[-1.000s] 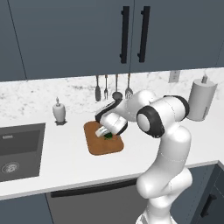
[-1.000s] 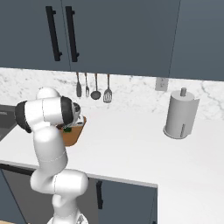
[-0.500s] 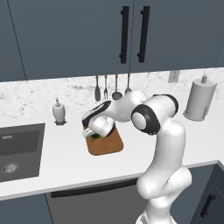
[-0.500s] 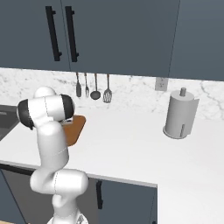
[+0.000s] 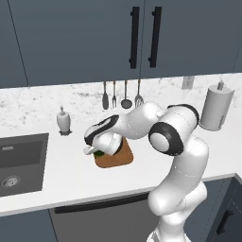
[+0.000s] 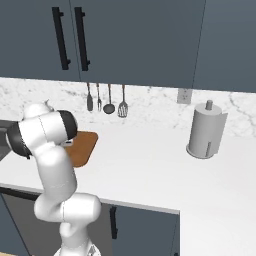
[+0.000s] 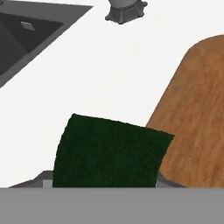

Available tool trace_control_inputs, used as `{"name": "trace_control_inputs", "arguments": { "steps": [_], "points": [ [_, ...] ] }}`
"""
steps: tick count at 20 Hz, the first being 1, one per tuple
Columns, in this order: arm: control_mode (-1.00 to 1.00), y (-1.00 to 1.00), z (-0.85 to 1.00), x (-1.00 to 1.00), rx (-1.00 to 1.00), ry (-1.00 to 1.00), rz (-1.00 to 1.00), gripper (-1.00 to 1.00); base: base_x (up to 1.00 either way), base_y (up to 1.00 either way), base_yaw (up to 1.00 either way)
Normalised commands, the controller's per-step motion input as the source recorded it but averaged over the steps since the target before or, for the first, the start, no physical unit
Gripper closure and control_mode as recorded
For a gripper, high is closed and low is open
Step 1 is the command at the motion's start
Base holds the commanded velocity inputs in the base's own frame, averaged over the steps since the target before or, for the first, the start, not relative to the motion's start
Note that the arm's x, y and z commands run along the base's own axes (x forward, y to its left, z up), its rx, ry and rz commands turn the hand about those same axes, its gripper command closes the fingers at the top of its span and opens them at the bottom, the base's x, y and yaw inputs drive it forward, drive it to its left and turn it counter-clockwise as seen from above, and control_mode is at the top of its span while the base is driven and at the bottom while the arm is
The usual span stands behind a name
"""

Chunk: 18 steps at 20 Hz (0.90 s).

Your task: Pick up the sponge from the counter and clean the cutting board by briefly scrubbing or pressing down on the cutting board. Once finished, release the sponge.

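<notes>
step: scrubbing | end effector (image 5: 96,152) clamped on sponge (image 7: 109,153), at board's (image 5: 116,157) left edge over worktop (image 5: 56,163) | next: press back onto board, then release

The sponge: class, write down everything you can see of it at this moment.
The sponge shows its dark green scrub face, a roughly rectangular patch; its yellow body is hidden. It sits at the left edge of the brown cutting board, partly over the white counter. The gripper is shut on the sponge, above that board edge.
</notes>
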Motion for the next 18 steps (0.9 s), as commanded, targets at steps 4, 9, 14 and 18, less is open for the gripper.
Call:
{"name": "trace_control_inputs", "arguments": {
  "steps": [4,9,14,18],
  "points": [
    [-1.00,-0.11,-0.15,-0.74,0.08,0.00,0.00,1.00,0.00,0.00,0.00],
    [-1.00,-0.36,-0.23,-0.10,0.00,0.00,0.00,1.00,0.00,0.00,0.00],
    [-1.00,-0.36,-0.22,0.18,-0.10,0.00,0.00,1.00,0.00,0.00,0.00],
    [-1.00,-0.33,-0.16,0.02,-0.14,-0.03,0.00,1.00,0.00,0.00,0.00]
  ]
}}
